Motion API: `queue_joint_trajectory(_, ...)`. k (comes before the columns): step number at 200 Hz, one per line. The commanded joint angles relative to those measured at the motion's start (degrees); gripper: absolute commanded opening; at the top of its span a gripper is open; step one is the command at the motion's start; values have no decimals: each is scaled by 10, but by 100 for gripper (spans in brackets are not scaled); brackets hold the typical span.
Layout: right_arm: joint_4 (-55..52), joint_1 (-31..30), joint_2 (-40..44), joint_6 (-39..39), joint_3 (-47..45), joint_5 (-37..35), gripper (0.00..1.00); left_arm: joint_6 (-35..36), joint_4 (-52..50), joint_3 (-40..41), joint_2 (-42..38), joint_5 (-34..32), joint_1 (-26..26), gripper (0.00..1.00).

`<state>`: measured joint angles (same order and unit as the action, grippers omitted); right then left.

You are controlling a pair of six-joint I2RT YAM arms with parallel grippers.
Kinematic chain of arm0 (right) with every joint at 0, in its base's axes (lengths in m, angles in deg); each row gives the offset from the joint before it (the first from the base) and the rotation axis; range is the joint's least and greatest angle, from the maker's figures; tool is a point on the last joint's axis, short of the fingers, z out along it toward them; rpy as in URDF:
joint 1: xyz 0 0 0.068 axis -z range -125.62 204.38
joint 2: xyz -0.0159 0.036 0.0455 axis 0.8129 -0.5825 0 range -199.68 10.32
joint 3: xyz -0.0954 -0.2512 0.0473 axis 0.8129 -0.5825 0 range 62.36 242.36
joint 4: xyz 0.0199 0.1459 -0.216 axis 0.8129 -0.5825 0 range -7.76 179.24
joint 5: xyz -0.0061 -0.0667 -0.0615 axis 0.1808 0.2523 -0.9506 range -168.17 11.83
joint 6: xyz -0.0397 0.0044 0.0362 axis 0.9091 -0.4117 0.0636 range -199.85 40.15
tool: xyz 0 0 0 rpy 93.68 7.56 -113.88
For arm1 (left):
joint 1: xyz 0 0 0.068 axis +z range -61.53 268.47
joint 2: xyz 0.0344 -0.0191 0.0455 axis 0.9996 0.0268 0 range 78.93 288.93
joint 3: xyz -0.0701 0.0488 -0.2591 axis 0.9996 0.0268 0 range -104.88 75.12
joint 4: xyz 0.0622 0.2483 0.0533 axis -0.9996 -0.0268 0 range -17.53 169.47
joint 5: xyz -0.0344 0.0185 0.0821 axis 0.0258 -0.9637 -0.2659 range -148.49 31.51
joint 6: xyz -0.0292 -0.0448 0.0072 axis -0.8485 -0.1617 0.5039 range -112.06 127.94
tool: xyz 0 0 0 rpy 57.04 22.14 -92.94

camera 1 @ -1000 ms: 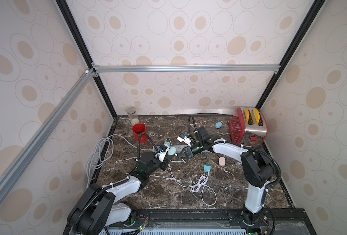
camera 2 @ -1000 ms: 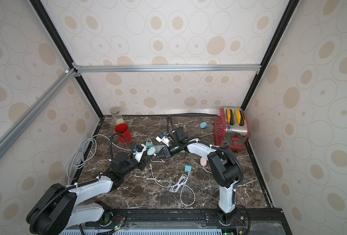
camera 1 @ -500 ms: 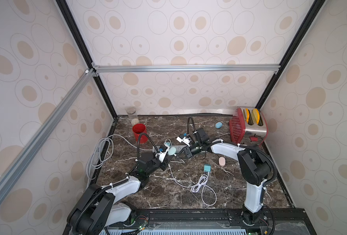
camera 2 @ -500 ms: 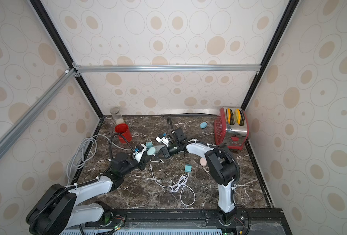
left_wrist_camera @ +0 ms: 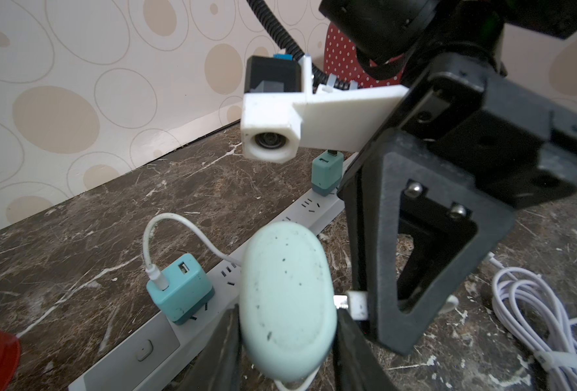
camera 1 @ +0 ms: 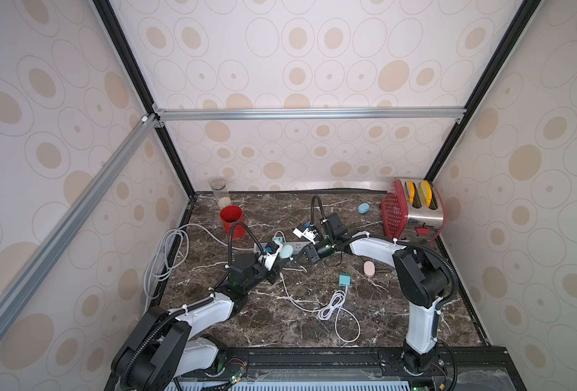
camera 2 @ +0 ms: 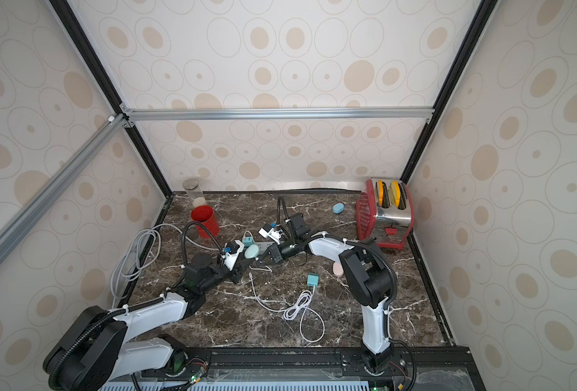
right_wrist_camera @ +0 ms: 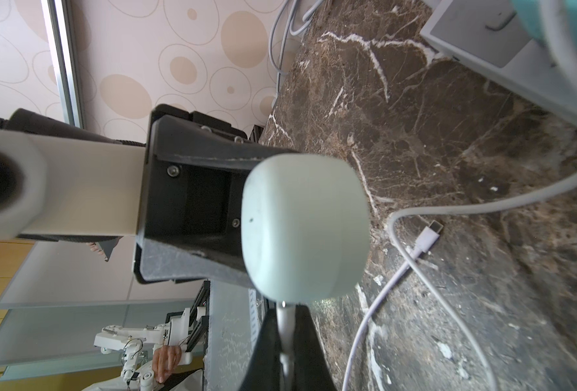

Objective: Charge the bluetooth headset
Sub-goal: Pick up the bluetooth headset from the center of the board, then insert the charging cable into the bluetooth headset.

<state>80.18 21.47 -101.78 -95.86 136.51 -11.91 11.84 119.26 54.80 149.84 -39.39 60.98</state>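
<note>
The left gripper (left_wrist_camera: 287, 309) is clamped on the mint-green earbud case (left_wrist_camera: 287, 284), held above the power strip (left_wrist_camera: 138, 348). The right gripper (right_wrist_camera: 285, 315) is pinched on a white cable plug (left_wrist_camera: 356, 301), and the insertion should go best with the case held rigid and the plug squared to the port before a short, straight push. The left wrist view shows the plug's metal tip at the case's edge, while only the right wrist view shows a second, loose connector (right_wrist_camera: 429, 237) lying on the marble (right_wrist_camera: 449, 118); neither shows the port.
</note>
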Motion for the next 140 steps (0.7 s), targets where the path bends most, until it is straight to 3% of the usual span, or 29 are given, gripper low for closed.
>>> queue_joint_trajectory(1, 17, 0, 16, 2, 4, 25, 0, 19, 6, -15, -10, 5, -2, 36)
queue_joint_trajectory(140, 63, 13, 7, -42, 0, 31, 0, 34, 7, -14, -8, 18, -3, 36)
